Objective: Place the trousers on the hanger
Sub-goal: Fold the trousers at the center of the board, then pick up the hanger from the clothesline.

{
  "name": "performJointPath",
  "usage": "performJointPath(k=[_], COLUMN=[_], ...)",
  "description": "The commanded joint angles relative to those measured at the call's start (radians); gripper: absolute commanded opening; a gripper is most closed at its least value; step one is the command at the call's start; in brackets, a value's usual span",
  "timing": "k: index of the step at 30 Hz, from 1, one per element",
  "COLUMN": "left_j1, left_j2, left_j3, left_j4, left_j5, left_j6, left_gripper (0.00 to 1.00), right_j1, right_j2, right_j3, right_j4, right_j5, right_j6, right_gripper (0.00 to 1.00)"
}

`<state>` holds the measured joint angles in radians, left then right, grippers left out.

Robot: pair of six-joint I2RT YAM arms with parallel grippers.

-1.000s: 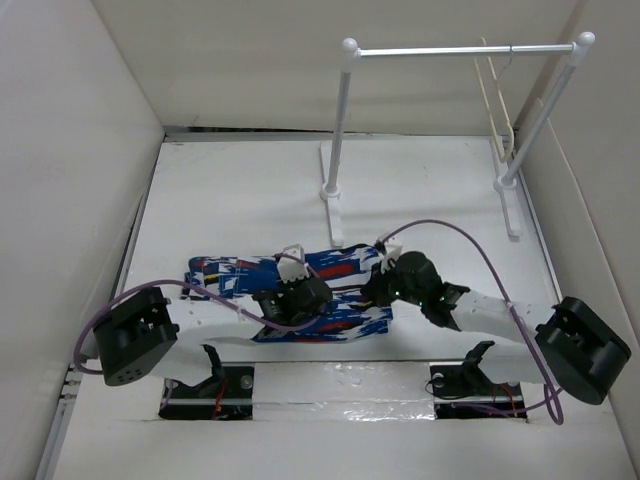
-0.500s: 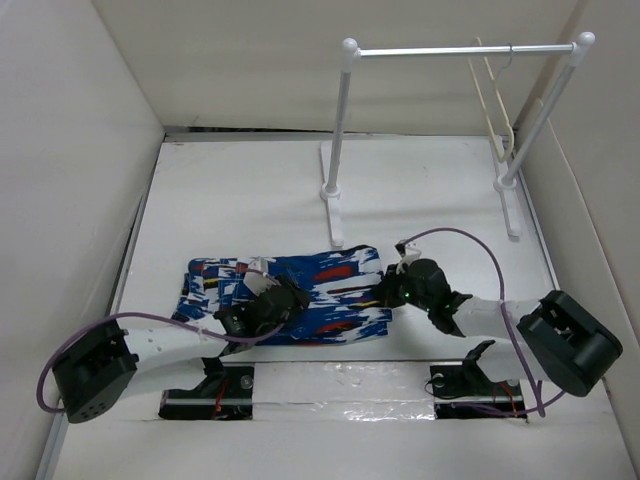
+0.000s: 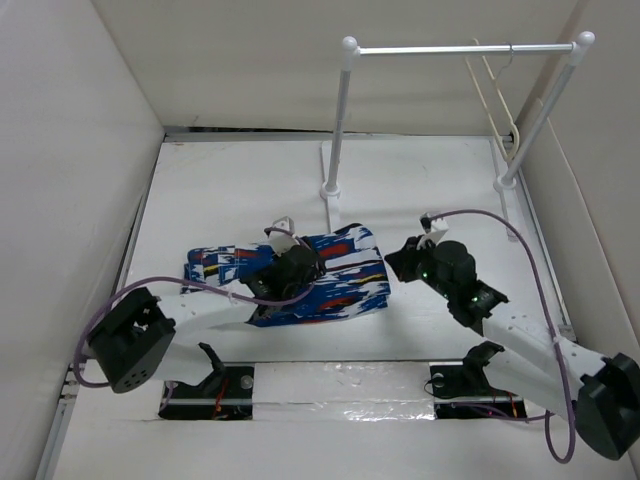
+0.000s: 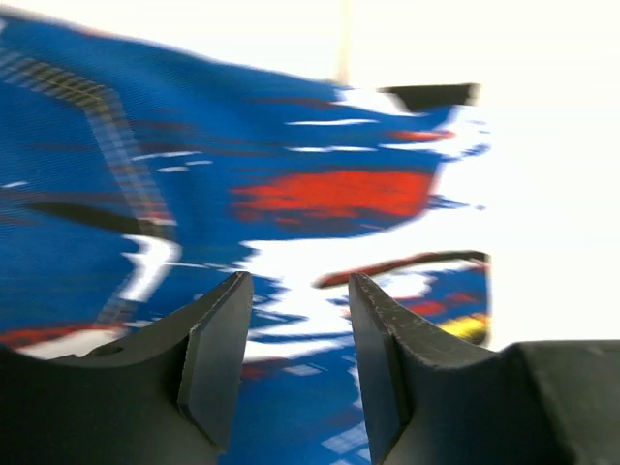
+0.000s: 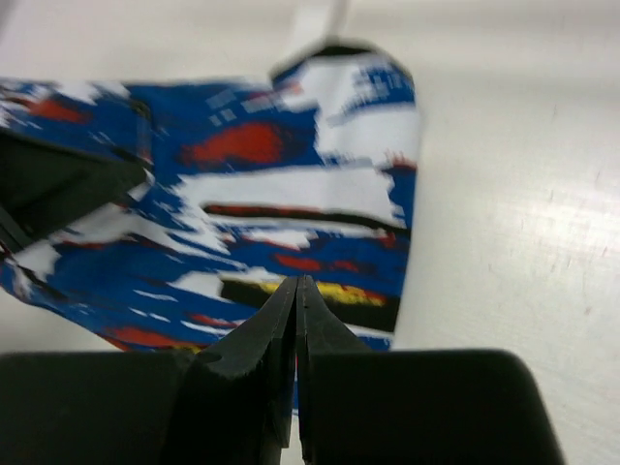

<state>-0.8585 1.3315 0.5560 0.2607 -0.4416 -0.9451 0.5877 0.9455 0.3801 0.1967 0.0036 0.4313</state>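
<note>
The trousers (image 3: 345, 272) lie on the tabletop (image 3: 230, 190) — left gripper (image 4: 295, 291) above them, jaws parted — right gripper (image 5: 296, 291) jaws pressed together, empty.

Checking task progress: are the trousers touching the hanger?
Apart. The top view shows the trousers lying flat on the table, while the hanger hangs from the rail at the far right.

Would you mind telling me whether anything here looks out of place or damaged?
Nothing stands out: the trousers lie folded on the table, a little askew, and the hanger hangs on the rail stand.
</note>
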Motion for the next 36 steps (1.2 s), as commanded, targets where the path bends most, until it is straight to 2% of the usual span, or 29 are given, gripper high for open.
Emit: performJointPath(k=[1,5,8,9,12,13,14,16,18,19,20,22,23,26,31,36], left_j1=[-0.065,-0.146,-0.157,-0.168,-0.194,-0.217,-0.230,-0.279,-0.290,-0.290,-0.290,-0.290,-0.290,-0.290,-0.290,-0.290], left_j2=[-0.106,-0.199,-0.224,-0.226,-0.206,-0.196,-0.195,-0.201,-0.207,-0.206,-0.204,-0.184,-0.180,-0.173,-0.192,-0.219], left_j3=[0.070,0.079,0.067,0.064,0.077,0.085,0.097,0.099,0.084,0.078,0.073,0.078,0.079,0.065,0.021,-0.005], left_j4=[-0.081,-0.094,-0.037,-0.020,0.014,0.018,0.021,0.070,0.127,0.181,0.196,0.215,0.215,0.221,0.265,0.267], left_j5=[-0.167,-0.235,-0.183,-0.146,-0.132,-0.137,-0.140,-0.164,-0.146,-0.131,-0.117,-0.092,-0.092,-0.097,-0.040,-0.034], left_j6=[0.095,0.137,0.190,0.206,0.256,0.270,0.297,0.337,0.405,0.423,0.437,0.486,0.499,0.537,0.578,0.578], left_gripper=[0.41,0.36,0.20,0.11,0.00,0.00,0.00,0.00,0.00,0.00,0.00,0.00,0.00,0.00,0.00,0.04], right_j1=[-0.018,-0.075,-0.135,-0.150,-0.224,-0.244,-0.284,-0.333,-0.417,-0.445,-0.469,-0.520,-0.531,-0.555,-0.589,-0.676], right_j2=[-0.103,-0.130,-0.094,-0.074,-0.035,-0.019,-0.004,0.051,0.090,0.108,0.151,0.189,0.217,0.269,0.360,0.397], right_j3=[0.143,0.356,0.583,0.641,0.848,0.900,1.001,1.083,1.166,1.183,1.206,1.273,1.293,1.347,1.372,1.350], right_j4=[-0.086,-0.169,-0.282,-0.334,-0.381,-0.428,-0.450,-0.500,-0.514,-0.522,-0.537,-0.597,-0.615,-0.668,-0.711,-0.674], right_j5=[0.004,-0.070,-0.053,-0.031,0.033,0.061,0.090,0.185,0.208,0.188,0.168,0.139,0.136,0.116,0.073,0.058], right_j6=[-0.084,-0.179,-0.250,-0.281,-0.333,-0.382,-0.408,-0.460,-0.465,-0.467,-0.467,-0.474,-0.477,-0.502,-0.537,-0.537], right_gripper=[0.08,0.00,0.00,0.00,0.00,0.00,0.03,0.09,0.20,0.26,0.42,0.59,0.71,0.84,0.85,0.85])
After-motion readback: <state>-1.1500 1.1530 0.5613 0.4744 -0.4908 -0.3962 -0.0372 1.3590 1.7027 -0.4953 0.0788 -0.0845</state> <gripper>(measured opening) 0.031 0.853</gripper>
